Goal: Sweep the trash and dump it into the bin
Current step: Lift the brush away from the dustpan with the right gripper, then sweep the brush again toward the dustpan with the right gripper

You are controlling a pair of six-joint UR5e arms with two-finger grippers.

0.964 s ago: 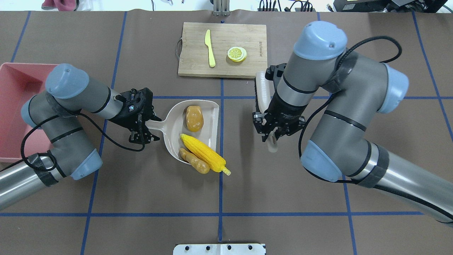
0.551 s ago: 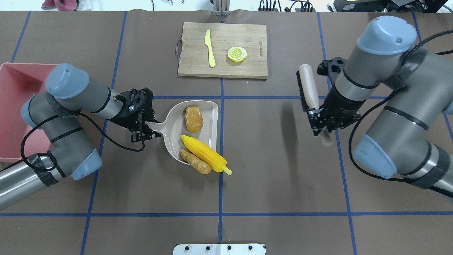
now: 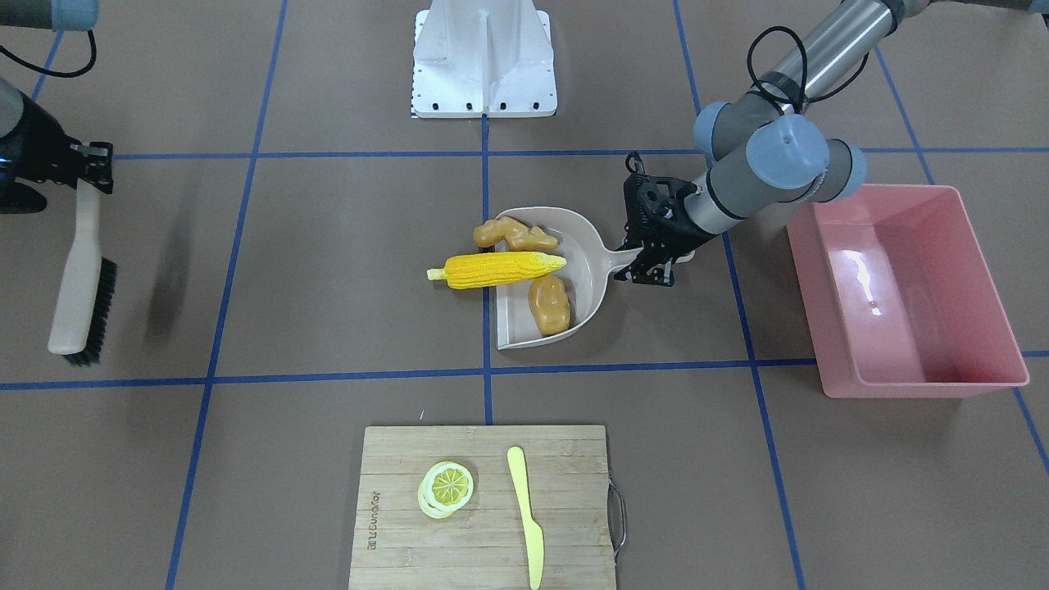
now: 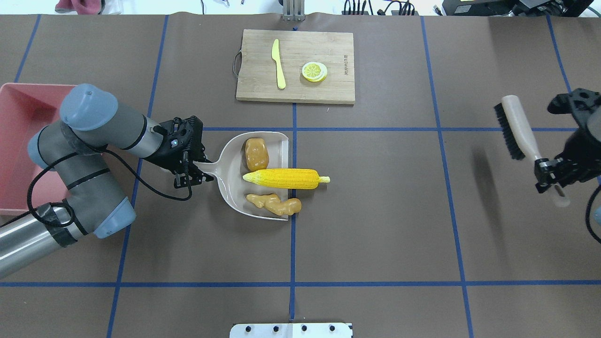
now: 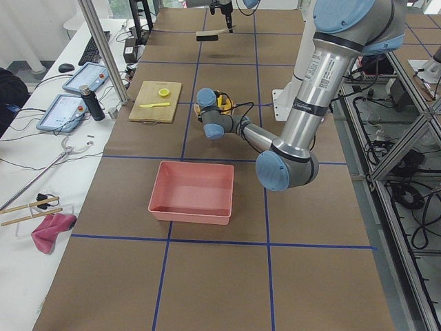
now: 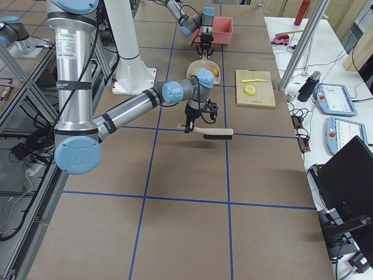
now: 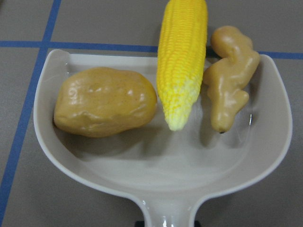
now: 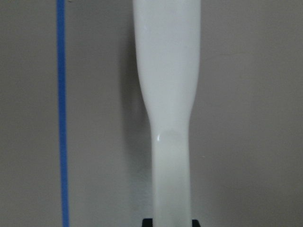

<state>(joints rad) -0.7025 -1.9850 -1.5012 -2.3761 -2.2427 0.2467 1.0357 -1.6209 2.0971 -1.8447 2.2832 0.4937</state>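
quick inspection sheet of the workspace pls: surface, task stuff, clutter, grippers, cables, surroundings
surface: brown table with a blue tape grid; nothing spilled seen.
job's things: corn cob, ginger root and potato lie in the dustpan; the corn's tip overhangs its open edge. Pink bin: nothing seen inside.
clutter: cutting board with plastic knife and lemon slice.
grippers: left gripper shut on the dustpan handle; right gripper shut on the brush, held off the table.
cables: black cable loops along the left arm.
surroundings: side desk with tablets.
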